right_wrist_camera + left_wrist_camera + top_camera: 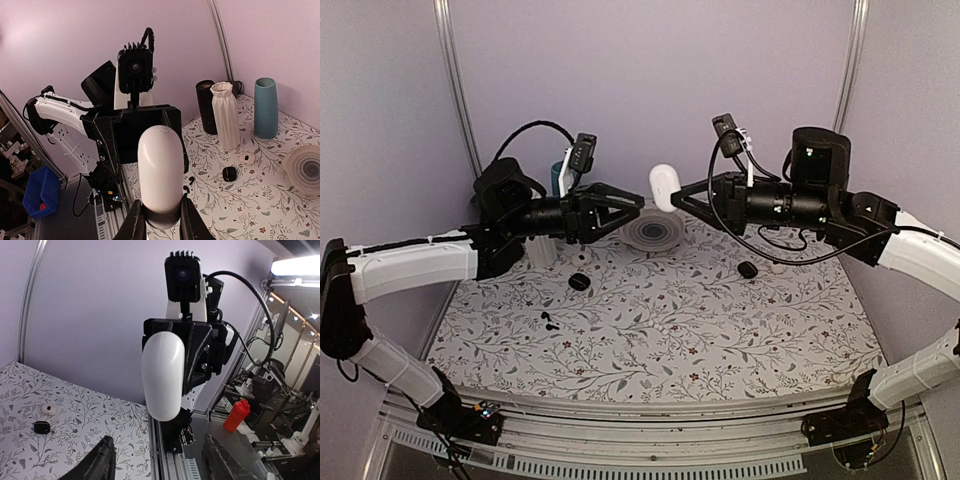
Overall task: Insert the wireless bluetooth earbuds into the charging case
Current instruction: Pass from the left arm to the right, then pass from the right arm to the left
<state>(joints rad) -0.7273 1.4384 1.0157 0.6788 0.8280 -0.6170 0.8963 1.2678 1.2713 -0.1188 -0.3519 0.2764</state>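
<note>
2 grippers face each other high above the patterned table (720,330): the right gripper (160,222) is clamped on one end of the white charging case (159,170), which sticks out past its fingertips. the left gripper (159,460) hangs just in front of that case with its jaws apart, touching nothing. tiny black earbuds (549,320) lie on the table well below the left gripper, near a small black case (579,282).
</note>
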